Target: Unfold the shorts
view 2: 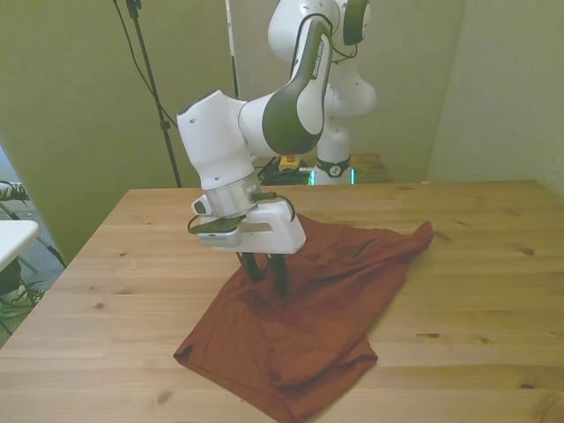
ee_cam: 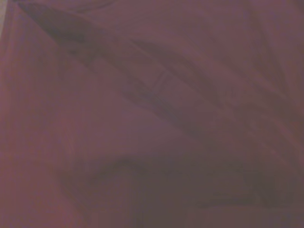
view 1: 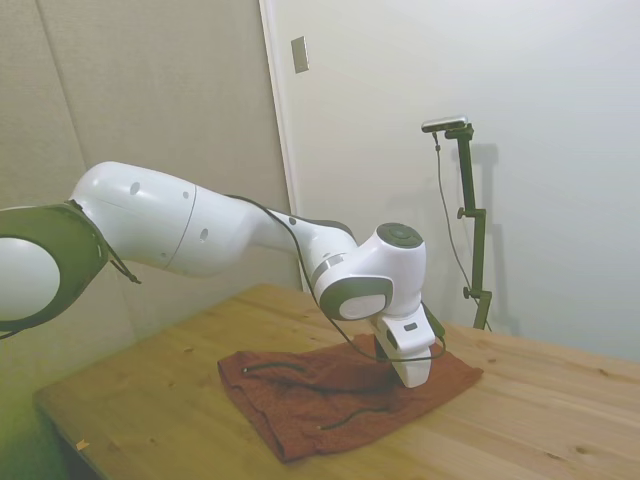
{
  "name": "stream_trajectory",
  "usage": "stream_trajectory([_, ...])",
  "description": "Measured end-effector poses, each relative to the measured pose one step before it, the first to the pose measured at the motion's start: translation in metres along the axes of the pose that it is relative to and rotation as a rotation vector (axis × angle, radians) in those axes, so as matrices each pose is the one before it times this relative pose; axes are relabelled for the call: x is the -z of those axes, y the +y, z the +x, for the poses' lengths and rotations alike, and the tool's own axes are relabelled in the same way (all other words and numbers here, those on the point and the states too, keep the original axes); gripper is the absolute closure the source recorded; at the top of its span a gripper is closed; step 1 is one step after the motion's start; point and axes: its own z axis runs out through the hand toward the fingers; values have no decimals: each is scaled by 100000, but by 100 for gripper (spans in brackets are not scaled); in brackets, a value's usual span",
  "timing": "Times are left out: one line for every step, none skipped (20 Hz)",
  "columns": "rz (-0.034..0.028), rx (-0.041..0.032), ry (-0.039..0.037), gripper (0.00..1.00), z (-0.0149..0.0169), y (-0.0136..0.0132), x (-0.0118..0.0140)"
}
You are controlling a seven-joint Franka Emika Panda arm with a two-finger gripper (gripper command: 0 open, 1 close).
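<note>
The rust-brown shorts (view 2: 330, 304) lie folded and rumpled in the middle of the wooden table, with one corner pointing toward the front view's right. In the side view, two thin dark pocket openings show on the shorts (view 1: 330, 400). My gripper (view 2: 267, 280) points down at a slant over the shorts' edge on the front view's left. Its two dark fingers (view 2: 253, 267) stand apart, tips on or just above the cloth, with nothing gripped. The side view shows only the white hand (view 1: 408, 352) low over the fabric. Blurred reddish cloth (ee_cam: 152, 114) with soft creases fills the wrist view.
Bare wooden table (view 2: 480, 264) surrounds the shorts on all sides. The table's near edge (view 1: 150, 455) lies mostly out of the picture in the side view. A wall stands behind the table.
</note>
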Motion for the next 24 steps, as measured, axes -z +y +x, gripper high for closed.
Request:
stream_trajectory([316, 61, -226, 100, 41, 3, 42])
stream_trajectory([218, 98, -83, 100, 41, 0, 41])
stream_trajectory([88, 80, 20, 100, 34, -1, 37])
stream_trajectory([57, 52, 8, 100, 12, -8, 22])
stream_trajectory([36, 90, -9, 100, 0, -8, 8])
stream_trajectory([28, 113, 11, 100, -1, -12, 11])
stream_trajectory([46, 68, 23, 100, -1, -20, 22])
stream_trajectory([22, 15, 11, 100, 0, -11, 12])
stream_trajectory([-2, 1, -2, 100, 0, 0, -1])
stream_trajectory([2, 1, 0, 100, -1, -1, 0])
stream_trajectory([0, -6, 1, 100, 0, 0, 1])
stream_trajectory([4, -9, 3, 100, 0, -1, 2])
stream_trajectory([17, -20, 10, 100, 0, -6, 8])
stream_trajectory([116, 51, 59, 100, -15, -53, 57])
stream_trajectory([386, 236, 106, 100, -76, -179, 162])
stream_trajectory([789, 465, -45, 100, -239, -367, 250])
stream_trajectory([1269, 566, -388, 100, -448, -552, 300])
stream_trajectory([1563, 787, -651, 100, -600, -711, 327])
stream_trajectory([1426, 1397, -580, 100, -817, -913, 301])
stream_trajectory([1611, 1827, -681, 100, -1014, -1089, 264])
stream_trajectory([1307, 2001, -720, 100, -1107, -1137, 175])
stream_trajectory([1184, 2281, -831, 100, -1228, -1156, 66])
stream_trajectory([1015, 2154, -1035, 100, -1313, -1111, -129])
stream_trajectory([873, 1972, -1095, 100, -1275, -1049, -214])
